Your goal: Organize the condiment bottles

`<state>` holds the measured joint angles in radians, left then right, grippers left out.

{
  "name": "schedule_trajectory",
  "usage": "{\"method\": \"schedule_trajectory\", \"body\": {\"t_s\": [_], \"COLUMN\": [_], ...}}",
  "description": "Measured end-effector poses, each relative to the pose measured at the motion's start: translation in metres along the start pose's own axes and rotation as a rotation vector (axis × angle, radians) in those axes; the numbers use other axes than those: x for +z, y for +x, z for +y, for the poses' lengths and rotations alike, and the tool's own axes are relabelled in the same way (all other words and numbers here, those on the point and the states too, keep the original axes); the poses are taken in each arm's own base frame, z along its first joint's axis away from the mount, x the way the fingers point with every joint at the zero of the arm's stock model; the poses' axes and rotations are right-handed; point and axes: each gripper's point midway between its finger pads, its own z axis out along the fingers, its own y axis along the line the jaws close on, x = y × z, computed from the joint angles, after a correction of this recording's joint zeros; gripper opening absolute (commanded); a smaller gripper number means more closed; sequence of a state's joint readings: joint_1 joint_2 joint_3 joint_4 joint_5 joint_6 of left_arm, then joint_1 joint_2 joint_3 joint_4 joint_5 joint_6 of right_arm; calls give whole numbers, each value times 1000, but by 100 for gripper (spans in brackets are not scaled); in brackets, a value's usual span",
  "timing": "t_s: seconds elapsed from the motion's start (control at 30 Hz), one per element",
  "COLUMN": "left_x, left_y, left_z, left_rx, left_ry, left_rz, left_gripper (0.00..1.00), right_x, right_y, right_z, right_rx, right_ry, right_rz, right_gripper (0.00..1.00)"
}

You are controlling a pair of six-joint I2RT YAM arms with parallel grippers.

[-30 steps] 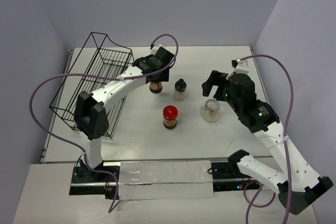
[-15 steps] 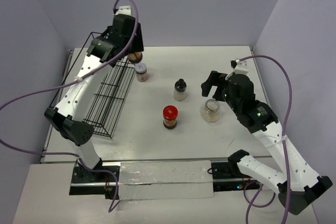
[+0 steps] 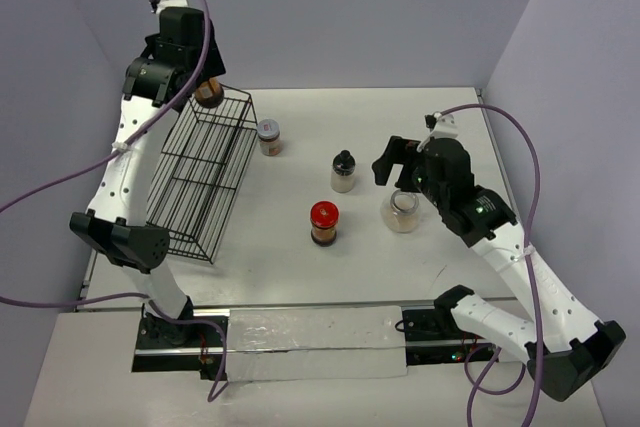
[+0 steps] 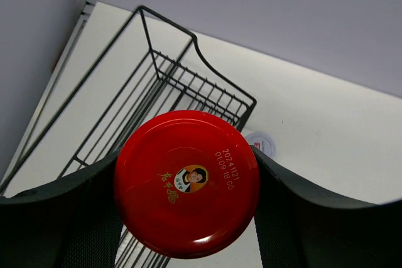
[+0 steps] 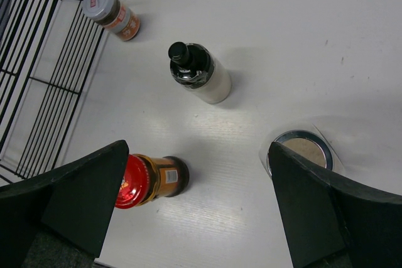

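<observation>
Red-lid jar (image 4: 186, 183) is clamped between the fingers of the left gripper (image 3: 203, 87), held in the air over the far end of the rack (image 3: 190, 182). In the left wrist view only the lid shows; the body and contents are hidden beneath it. From above, the gripper covers most of the jar, leaving only a brown sliver.

Second red-lid jar (image 3: 324, 222) stands on the table (image 3: 420, 107), nearest the arms. In the right wrist view the left finger cuts off part of its lid.

Black-cap bottle (image 3: 344, 171) is upright, mid-table. Silver-lid jar (image 3: 268, 136) stands just beside the rack's far right corner; whether it touches the wire is not clear.

Wide jar (image 3: 403, 211) sits under the right arm, partly covered from above. The wrist view shows only its top.

Right gripper (image 5: 198, 155) hangs above the table, jaws spread wide, holding nothing.

The four standing jars are well apart, with bare table between them and toward the near edge. The rack lies along the left edge, its left part cut off in the right wrist view.
</observation>
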<state>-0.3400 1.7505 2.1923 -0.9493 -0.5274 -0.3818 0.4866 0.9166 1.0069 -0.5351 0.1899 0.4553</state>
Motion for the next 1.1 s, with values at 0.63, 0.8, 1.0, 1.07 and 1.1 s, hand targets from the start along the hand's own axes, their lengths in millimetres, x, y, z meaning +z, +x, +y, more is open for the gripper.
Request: {"method": "schedule_trajectory", "body": {"t_s": [0.63,0.8,1.0,1.07,1.1], "left_x": [72,84,93,97,98], "left_y": [-32,-29,-31,-30,-30], "left_z": [65,78,96,98,97], "left_rx": [-105,-114,-136,-142,-145], "left_ry": [-187,-209,-241,-244,-238], "left_rz": [-80,-66,-77,-80,-83], "left_gripper": [10,10,10,10,10], "right_x": [12,18,23,25,26], "right_y": [10,16,21,22,23], "right_z": [7,7,9,9,9], "right_rx": [-8,-11,-14,-14,-14], "right_ry": [-30,-27,-30,-30,-29], "right_rz": [52,78,98,103,105], "right_gripper": [100,100,100,100,100]}}
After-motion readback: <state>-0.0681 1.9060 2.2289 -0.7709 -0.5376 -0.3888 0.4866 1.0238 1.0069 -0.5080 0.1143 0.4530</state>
